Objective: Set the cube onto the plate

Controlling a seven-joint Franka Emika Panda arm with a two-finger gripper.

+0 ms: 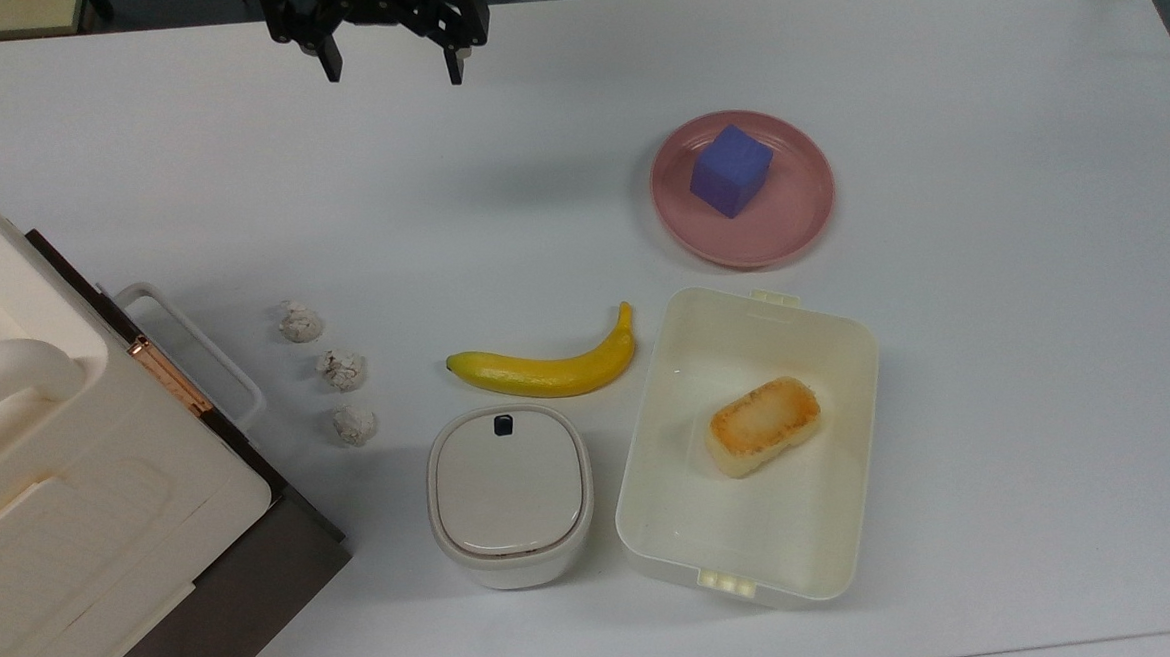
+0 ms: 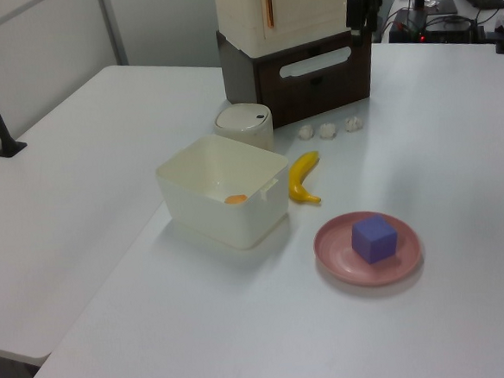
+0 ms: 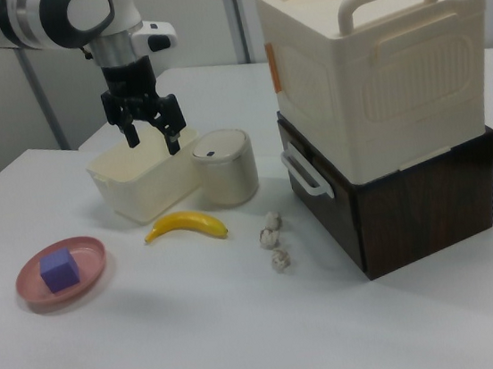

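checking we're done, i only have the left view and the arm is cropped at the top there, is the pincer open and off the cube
Observer: Yes, the pincer is open and holds nothing; the cube sits on the plate.
Operator: what's the orange bit in the cream container
Observer: A toasted bread block, lying flat on the floor of the container.
Operator: is the pincer above the plate
Observer: No, it hangs over bare table, well toward the top view's left of the plate.
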